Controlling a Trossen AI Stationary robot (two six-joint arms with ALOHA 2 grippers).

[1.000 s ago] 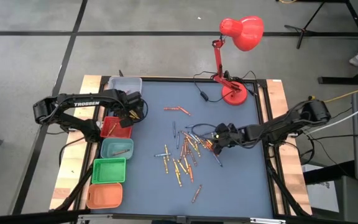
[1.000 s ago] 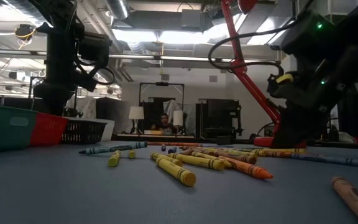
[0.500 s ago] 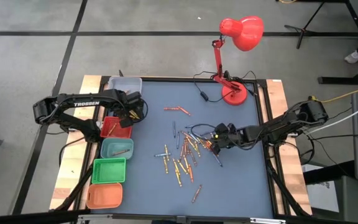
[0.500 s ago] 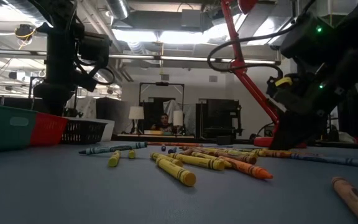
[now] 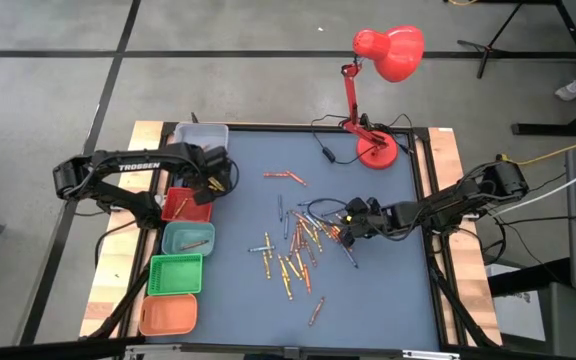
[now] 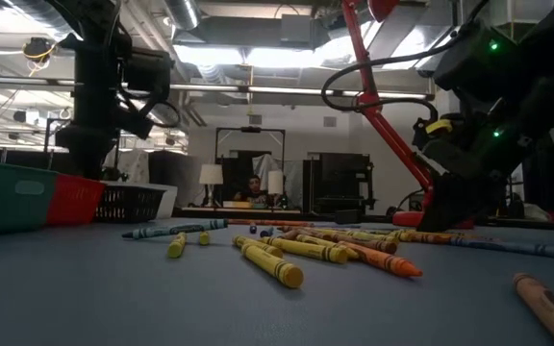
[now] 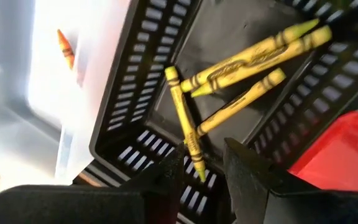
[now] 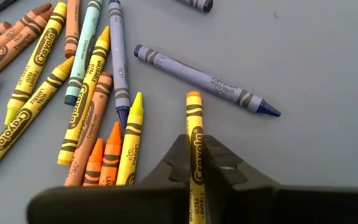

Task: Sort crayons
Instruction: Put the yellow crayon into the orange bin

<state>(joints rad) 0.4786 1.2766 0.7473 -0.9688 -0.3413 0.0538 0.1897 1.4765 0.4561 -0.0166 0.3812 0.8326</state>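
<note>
Right wrist view: an orange-yellow crayon is pinched by the right hand; the left hand, spread, is held at nine o'clock over a black bin.

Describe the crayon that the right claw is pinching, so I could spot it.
Start at the red lamp and drop to the crayon pile mid-table. At its right edge the right claw is shut on an orange-yellow crayon, the only one between dark fingers.
</note>
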